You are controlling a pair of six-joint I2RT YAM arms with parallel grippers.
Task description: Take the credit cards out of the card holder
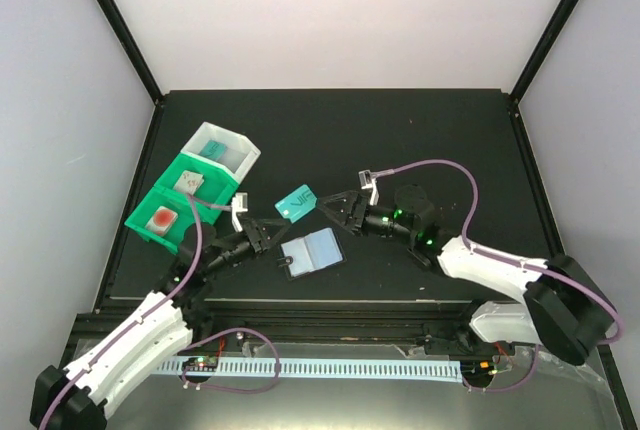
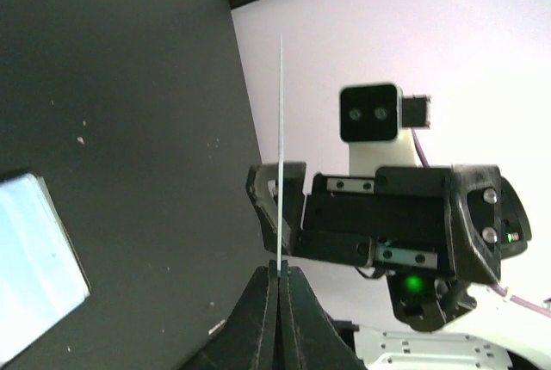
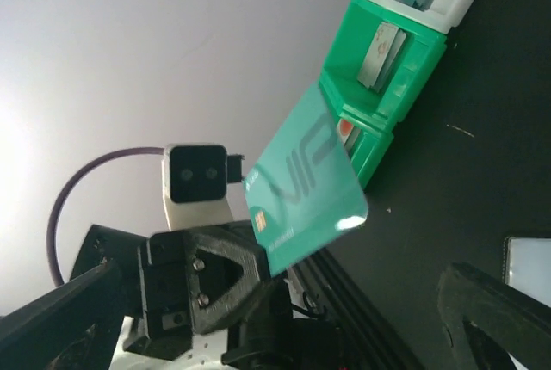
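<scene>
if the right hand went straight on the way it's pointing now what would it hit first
The teal card, pinched by the left hand straight ahead of the open right hand. It looks close, though depth is hard to judge.

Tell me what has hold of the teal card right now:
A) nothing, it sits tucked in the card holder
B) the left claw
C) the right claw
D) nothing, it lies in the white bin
B: the left claw is pinched shut on the bottom edge of the teal card, holding it in the air, while the right claw stands wide open.
</scene>
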